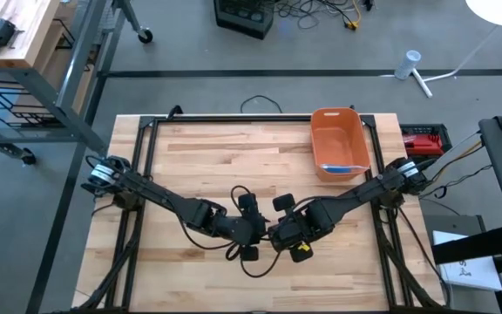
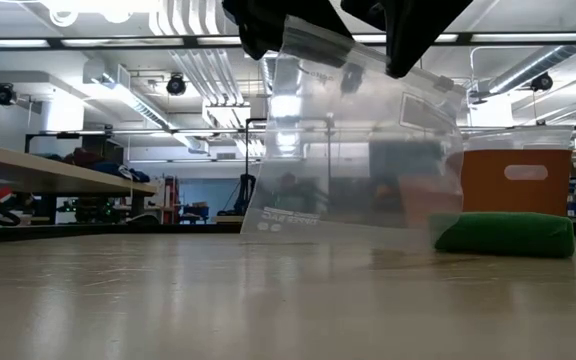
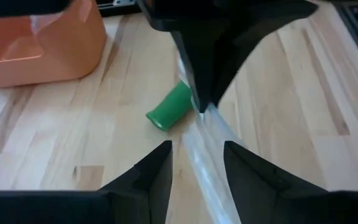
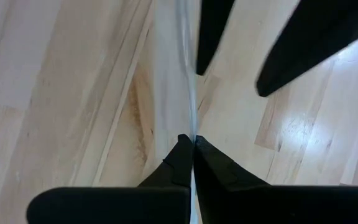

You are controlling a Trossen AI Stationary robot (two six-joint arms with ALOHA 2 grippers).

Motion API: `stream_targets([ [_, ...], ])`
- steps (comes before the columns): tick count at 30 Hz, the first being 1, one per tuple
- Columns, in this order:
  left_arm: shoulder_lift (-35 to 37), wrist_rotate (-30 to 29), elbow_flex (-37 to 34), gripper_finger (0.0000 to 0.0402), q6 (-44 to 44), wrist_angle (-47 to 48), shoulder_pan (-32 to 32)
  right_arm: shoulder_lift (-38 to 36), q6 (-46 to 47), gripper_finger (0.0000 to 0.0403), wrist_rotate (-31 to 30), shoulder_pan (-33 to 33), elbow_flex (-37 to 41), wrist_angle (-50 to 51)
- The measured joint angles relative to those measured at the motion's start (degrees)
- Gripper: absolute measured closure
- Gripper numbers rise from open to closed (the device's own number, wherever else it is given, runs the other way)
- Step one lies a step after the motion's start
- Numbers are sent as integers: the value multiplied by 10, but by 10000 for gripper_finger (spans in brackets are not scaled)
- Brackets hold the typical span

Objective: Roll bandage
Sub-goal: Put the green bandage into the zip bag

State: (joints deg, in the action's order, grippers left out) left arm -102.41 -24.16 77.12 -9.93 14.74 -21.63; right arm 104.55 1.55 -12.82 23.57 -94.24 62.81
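- Right pincer (image 4: 193, 144) is clenched on the top edge of the clear plastic zip bag (image 2: 353, 150), holding it hanging upright over the wooden worktop (image 1: 199, 148).
- Left pincer (image 3: 197, 158) straddles the same edge with its fingers apart, not gripping it, probably to pull the mouth wide.
- Green rolled bandage (image 3: 169, 107) lies on the worktop just beside the bag, near the orange plastic bin (image 1: 339, 141).
- Bag mouth is hidden; whether it gapes I cannot tell.

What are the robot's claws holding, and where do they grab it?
The right gripper pinches the top edge of a clear plastic bag. The left gripper is open around that edge, not squeezing.
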Motion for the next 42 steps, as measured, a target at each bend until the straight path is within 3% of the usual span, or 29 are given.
stream_targets([
  [9, 1, 12, 10, 284, 3, -2, -4, 0, 0, 403, 0, 0, 0, 0],
  [24, -24, 11, 12, 262, 9, -8, -6, 0, 5, 403, -2, 0, 8, 9],
  [42, -21, -15, 27, 282, 28, -1, -5, 0, 15, 403, 0, 0, 8, 12],
])
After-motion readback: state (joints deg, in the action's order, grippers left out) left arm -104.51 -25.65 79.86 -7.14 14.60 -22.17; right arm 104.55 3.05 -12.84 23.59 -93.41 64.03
